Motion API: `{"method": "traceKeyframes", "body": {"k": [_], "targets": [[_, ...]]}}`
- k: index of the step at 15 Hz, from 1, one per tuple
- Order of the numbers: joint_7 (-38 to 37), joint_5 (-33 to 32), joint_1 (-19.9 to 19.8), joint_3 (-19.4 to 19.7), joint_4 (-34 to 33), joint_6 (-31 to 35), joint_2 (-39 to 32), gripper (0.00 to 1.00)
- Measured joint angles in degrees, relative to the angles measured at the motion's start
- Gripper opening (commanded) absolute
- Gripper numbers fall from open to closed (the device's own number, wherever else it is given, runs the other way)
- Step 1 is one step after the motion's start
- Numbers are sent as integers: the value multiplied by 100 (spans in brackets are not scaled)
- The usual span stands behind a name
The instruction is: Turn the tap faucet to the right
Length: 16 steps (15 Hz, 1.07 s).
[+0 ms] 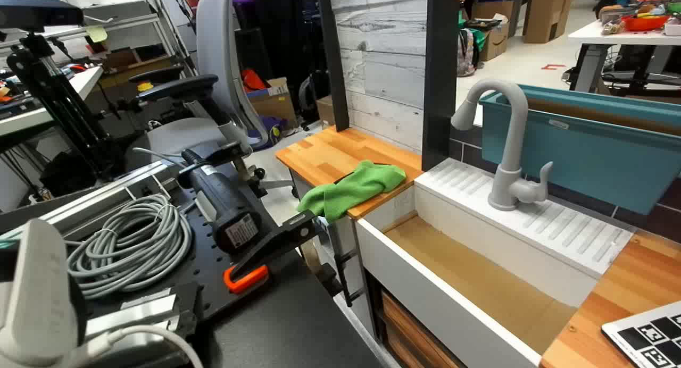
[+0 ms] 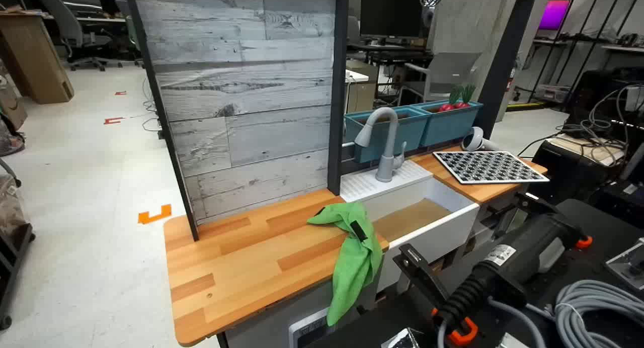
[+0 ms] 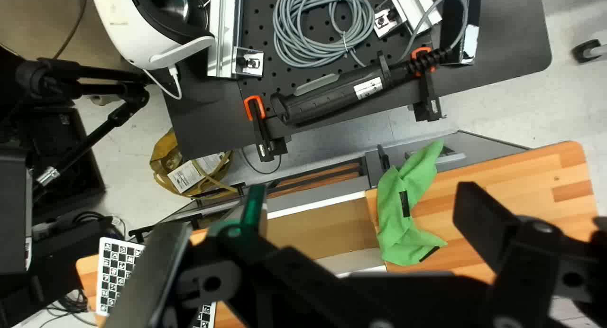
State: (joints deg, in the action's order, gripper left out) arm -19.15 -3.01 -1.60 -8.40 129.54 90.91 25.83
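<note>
I'm seeing my fingers [image 3: 483, 223] spread wide; a green cloth [image 3: 403, 214] and the sink [image 3: 353, 258] are showing between them. In both exterior views the tap faucet [image 1: 514, 147] is standing on the sink's ledge [image 1: 577, 234]; where from the fingers, I can't tell.

Wrist view | fingers [image 3: 483, 226]: black, blocky, one edge green-tinted | linkage [image 3: 528, 271]: black, angular | fastener [image 3: 543, 227]: grey, round

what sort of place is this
Probably a robotics lab or workshop, not a home kitchen: the grey tap faucet stands beside a white sink, but a black-and-white patterned board lies on the wooden counter and coiled grey cable on a perforated black panel.
</note>
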Motion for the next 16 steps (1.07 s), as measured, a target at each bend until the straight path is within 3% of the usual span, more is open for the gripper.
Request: {"method": "traceKeyframes", "body": {"k": [9,12,16], "targets": [[-161,8,2,19,2,209,-34,100],[-651,60,-27,109,-28,1065,-373,100],[-1251,409,-167,359,-321,2413,-1434,100]]}}
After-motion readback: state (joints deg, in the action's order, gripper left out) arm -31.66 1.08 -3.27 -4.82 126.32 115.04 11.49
